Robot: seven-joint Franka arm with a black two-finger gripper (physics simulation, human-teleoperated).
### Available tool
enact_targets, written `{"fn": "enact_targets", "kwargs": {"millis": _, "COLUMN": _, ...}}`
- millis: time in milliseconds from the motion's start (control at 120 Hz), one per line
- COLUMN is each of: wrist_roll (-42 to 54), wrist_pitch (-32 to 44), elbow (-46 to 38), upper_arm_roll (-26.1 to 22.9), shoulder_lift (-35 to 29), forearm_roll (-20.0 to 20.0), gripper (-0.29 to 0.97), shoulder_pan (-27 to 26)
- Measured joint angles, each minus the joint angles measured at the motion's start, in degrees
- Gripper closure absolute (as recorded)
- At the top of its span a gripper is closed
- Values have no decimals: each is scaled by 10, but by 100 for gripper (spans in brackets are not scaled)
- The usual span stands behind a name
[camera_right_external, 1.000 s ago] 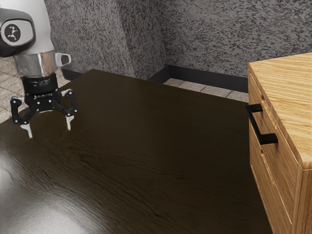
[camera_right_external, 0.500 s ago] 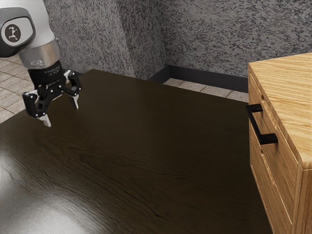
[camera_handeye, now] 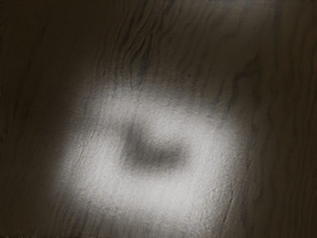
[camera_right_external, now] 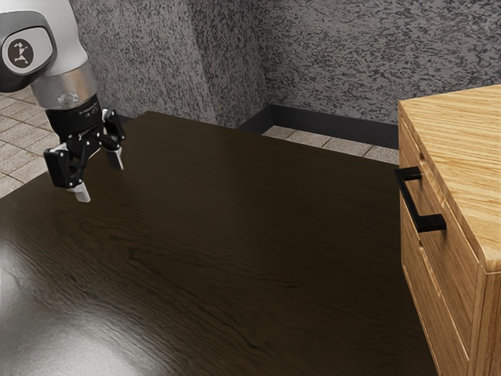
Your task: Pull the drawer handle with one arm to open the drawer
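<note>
A light wooden drawer cabinet (camera_right_external: 458,227) stands at the exterior view's right. A black bar handle (camera_right_external: 417,199) juts from its upper drawer front, and that drawer looks shut. My black gripper (camera_right_external: 99,177) hangs open above the dark table (camera_right_external: 235,251) at the exterior view's far left, tilted, with nothing between its fingers. It is far from the handle, across most of the table's width. Under my hand, the wrist view looks down on dark wood grain of the table (camera_handeye: 237,74) with a pale glare patch.
A rough grey wall (camera_right_external: 313,55) with a dark skirting runs behind the table. Tiled floor (camera_right_external: 19,133) lies past the table's far-left edge. The wide tabletop stretches between my gripper and the cabinet.
My hand has lifted a little, tilted and turned, and the fingers now sit closer together in the exterior view. The cabinet and handle have not moved.
</note>
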Motion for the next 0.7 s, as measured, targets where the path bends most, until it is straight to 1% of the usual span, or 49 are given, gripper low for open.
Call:
{"fn": "enact_targets", "kwargs": {"millis": 283, "wrist_roll": -40, "wrist_pitch": 1, "elbow": 1, "upper_arm_roll": 0, "shoulder_lift": -1, "forearm_roll": 0, "gripper": 0, "shoulder_pan": 0}}
{"fn": "enact_targets", "kwargs": {"millis": 317, "wrist_roll": -43, "wrist_pitch": -1, "elbow": 15, "upper_arm_roll": -2, "shoulder_lift": -6, "forearm_roll": 2, "gripper": 0, "shoulder_pan": -1}}
{"fn": "enact_targets", "kwargs": {"millis": 350, "wrist_roll": -47, "wrist_pitch": -5, "elbow": 47, "upper_arm_roll": -9, "shoulder_lift": -19, "forearm_roll": 10, "gripper": 0, "shoulder_pan": -6}}
{"fn": "enact_targets", "kwargs": {"millis": 400, "wrist_roll": -52, "wrist_pitch": -4, "elbow": 102, "upper_arm_roll": -25, "shoulder_lift": -40, "forearm_roll": 23, "gripper": 0, "shoulder_pan": -41}}
{"fn": "enact_targets", "kwargs": {"millis": 450, "wrist_roll": -56, "wrist_pitch": 5, "elbow": 122, "upper_arm_roll": -59, "shoulder_lift": -53, "forearm_roll": 38, "gripper": 0, "shoulder_pan": -78}}
{"fn": "enact_targets", "kwargs": {"millis": 508, "wrist_roll": -55, "wrist_pitch": 13, "elbow": 88, "upper_arm_roll": -137, "shoulder_lift": -73, "forearm_roll": 78, "gripper": 0, "shoulder_pan": -111}}
{"fn": "enact_targets", "kwargs": {"millis": 558, "wrist_roll": -50, "wrist_pitch": 24, "elbow": 63, "upper_arm_roll": -178, "shoulder_lift": -83, "forearm_roll": 105, "gripper": 0, "shoulder_pan": -124}}
{"fn": "enact_targets", "kwargs": {"millis": 617, "wrist_roll": -36, "wrist_pitch": 51, "elbow": 24, "upper_arm_roll": -196, "shoulder_lift": -102, "forearm_roll": 118, "gripper": 0, "shoulder_pan": -125}}
{"fn": "enact_targets", "kwargs": {"millis": 700, "wrist_roll": -4, "wrist_pitch": 99, "elbow": -13, "upper_arm_roll": -201, "shoulder_lift": -107, "forearm_roll": 110, "gripper": 0, "shoulder_pan": -126}}
